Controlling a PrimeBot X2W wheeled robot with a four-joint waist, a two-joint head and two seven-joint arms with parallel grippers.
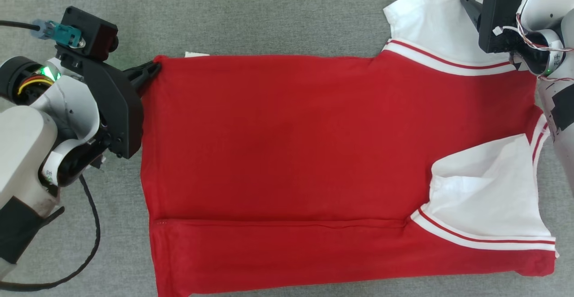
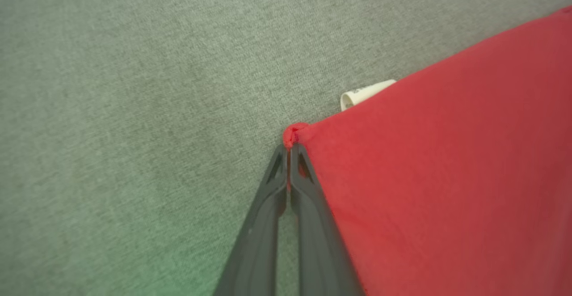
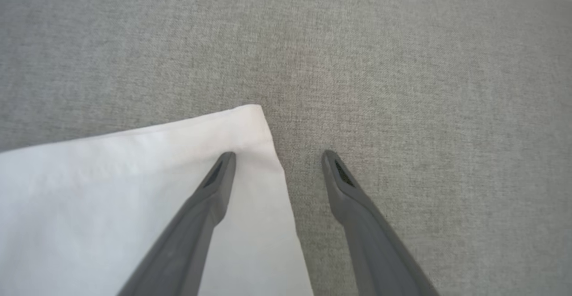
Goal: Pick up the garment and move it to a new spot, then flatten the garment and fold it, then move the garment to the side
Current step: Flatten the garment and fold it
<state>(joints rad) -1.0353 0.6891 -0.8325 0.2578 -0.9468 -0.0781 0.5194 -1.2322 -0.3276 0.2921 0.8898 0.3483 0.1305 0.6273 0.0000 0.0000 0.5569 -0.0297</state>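
two holds are needed on the garment (image 1: 287, 140), which lies spread on the grey surface (image 1: 269, 14). left gripper (image 2: 288, 146) is pinched tight on its red hem corner; right gripper (image 3: 279, 155) stands spread, straddling the white sleeve (image 3: 111, 188) edge. better to close the right fully on cloth before lifting, then raise both evenly.

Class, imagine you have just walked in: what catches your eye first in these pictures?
A big red garment lies spread across the grey surface. The left tool is shut, pinching its upper left corner; the right tool stands open over the edge of a white sleeve at upper right.
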